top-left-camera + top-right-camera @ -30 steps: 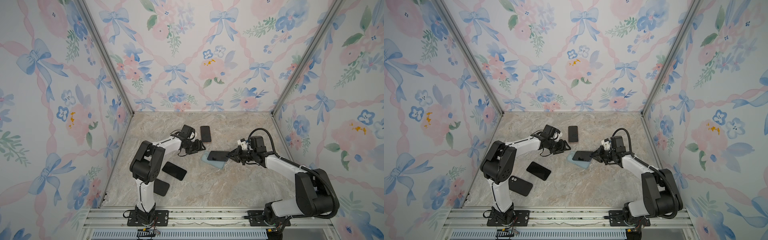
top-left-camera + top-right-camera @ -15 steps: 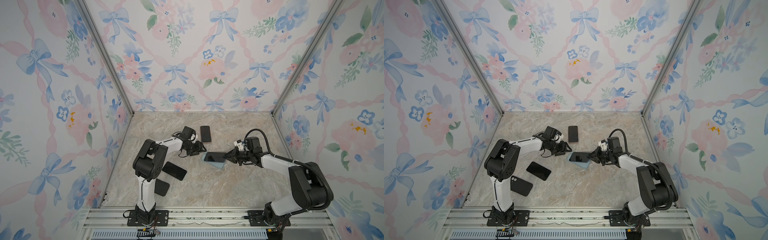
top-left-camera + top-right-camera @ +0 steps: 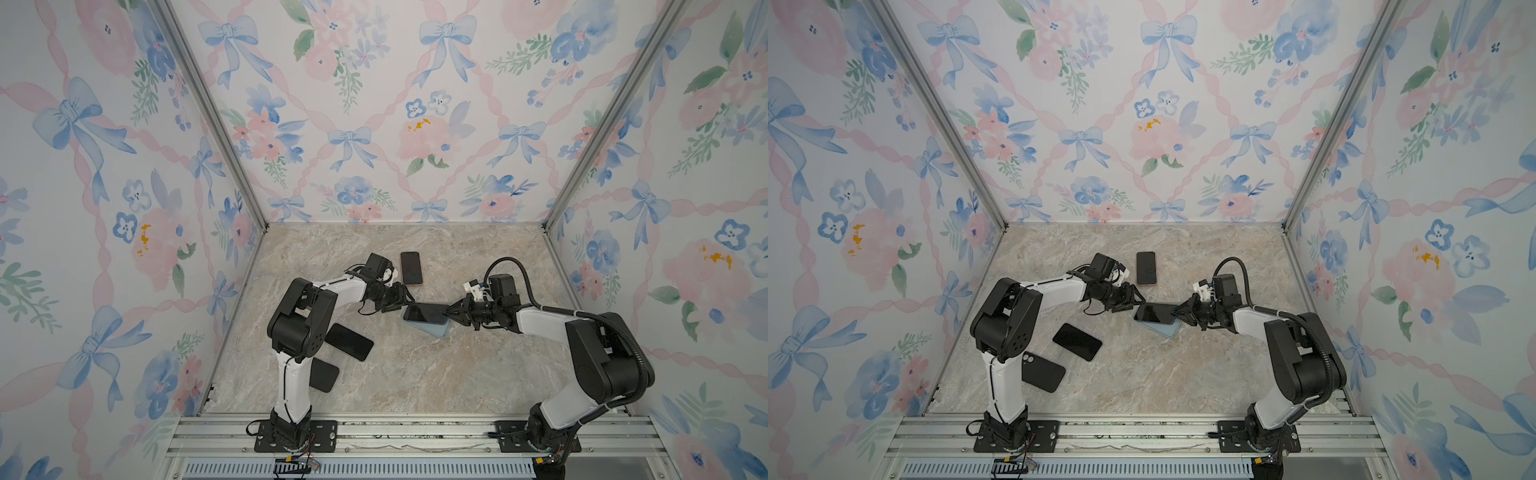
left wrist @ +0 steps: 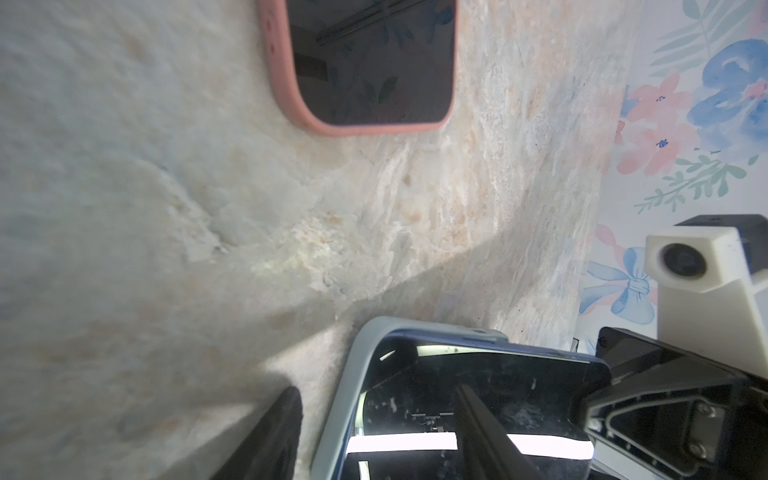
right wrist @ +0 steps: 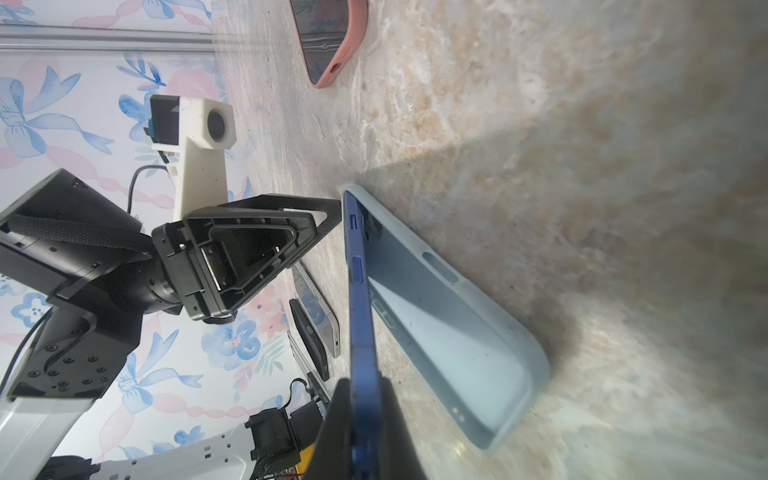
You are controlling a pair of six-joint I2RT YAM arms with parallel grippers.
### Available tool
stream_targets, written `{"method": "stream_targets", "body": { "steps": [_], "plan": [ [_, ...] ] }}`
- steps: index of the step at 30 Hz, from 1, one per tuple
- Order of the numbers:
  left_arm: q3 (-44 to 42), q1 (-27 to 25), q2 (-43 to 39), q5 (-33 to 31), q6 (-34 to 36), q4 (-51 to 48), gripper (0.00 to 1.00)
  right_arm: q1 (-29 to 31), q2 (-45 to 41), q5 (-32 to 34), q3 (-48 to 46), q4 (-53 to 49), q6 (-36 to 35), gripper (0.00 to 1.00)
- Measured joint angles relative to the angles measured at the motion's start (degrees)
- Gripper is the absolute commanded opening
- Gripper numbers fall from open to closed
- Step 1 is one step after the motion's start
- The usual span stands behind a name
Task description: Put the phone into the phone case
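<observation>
While right claw (image 3: 452,311) sat clamped on right-hand end of blue phone (image 3: 424,313), phone hung tilted over pale-blue case (image 3: 437,331) lying on desk (image 3: 415,374). Far end of phone was down inside case's end, gripped end raised clear. Left claw (image 3: 400,304) at that far end, jaws apart: one finger (image 4: 274,436) beside case wall, other over screen. Pink-cased phone (image 3: 411,268) lay nearby.

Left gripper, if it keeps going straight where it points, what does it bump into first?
Probably the near end of the phone, which leans into the light blue case. The left gripper is right beside that end, though the gap is hard to judge.
</observation>
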Motion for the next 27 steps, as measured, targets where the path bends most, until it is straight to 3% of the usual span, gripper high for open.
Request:
{"method": "stream_targets", "body": {
  "steps": [16, 27],
  "plan": [
    [-0.1, -0.5, 0.1, 0.4, 0.0, 0.2, 0.59, 0.0, 3.8, -1.9, 1.4, 1.8, -1.1, 0.0],
    [-5.1, -0.6, -2.1, -0.4, -2.2, 6.5, 0.58, 0.0, 5.9, -2.9, 1.5, 3.9, -1.1, 0.0]
  ]
}}
